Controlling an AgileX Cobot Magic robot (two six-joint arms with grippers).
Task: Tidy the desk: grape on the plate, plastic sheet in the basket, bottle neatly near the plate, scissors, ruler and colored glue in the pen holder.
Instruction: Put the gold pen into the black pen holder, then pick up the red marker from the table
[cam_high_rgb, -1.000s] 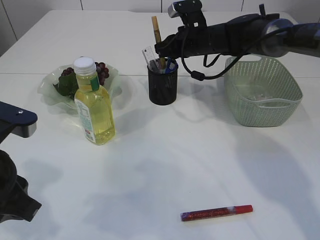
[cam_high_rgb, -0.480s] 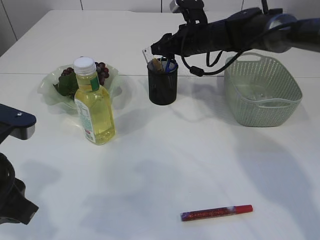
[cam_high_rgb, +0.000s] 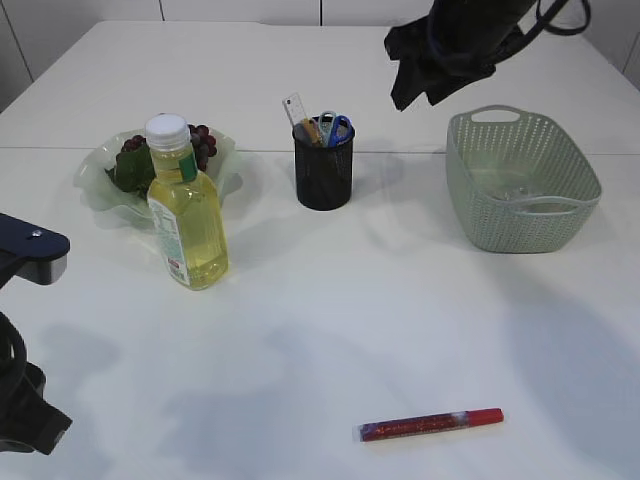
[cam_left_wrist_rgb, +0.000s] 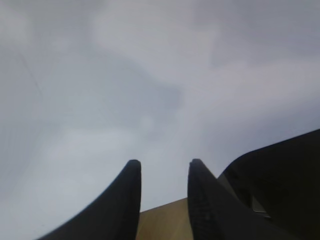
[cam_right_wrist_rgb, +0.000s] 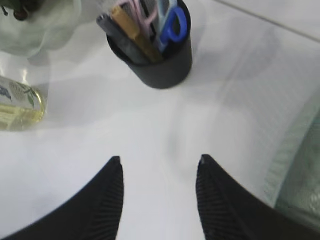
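The black mesh pen holder (cam_high_rgb: 324, 170) stands at centre back and holds the clear ruler (cam_high_rgb: 296, 108), a wooden stick and blue-handled scissors (cam_high_rgb: 337, 127); it also shows in the right wrist view (cam_right_wrist_rgb: 160, 65). Grapes (cam_high_rgb: 200, 140) lie on the clear plate (cam_high_rgb: 100, 190). The yellow bottle (cam_high_rgb: 187, 212) stands upright in front of the plate. The red glue stick (cam_high_rgb: 430, 425) lies on the table at the front. My right gripper (cam_right_wrist_rgb: 159, 160) is open and empty, raised above the table right of the holder. My left gripper (cam_left_wrist_rgb: 162, 165) is open and empty at the front left.
A green basket (cam_high_rgb: 523, 180) stands at the right, with something clear in it. The left arm's gripper is at the front left edge.
The right gripper let go of the wooden stick in the pen holder, then lifted away up and to the right. The left arm has barely moved.
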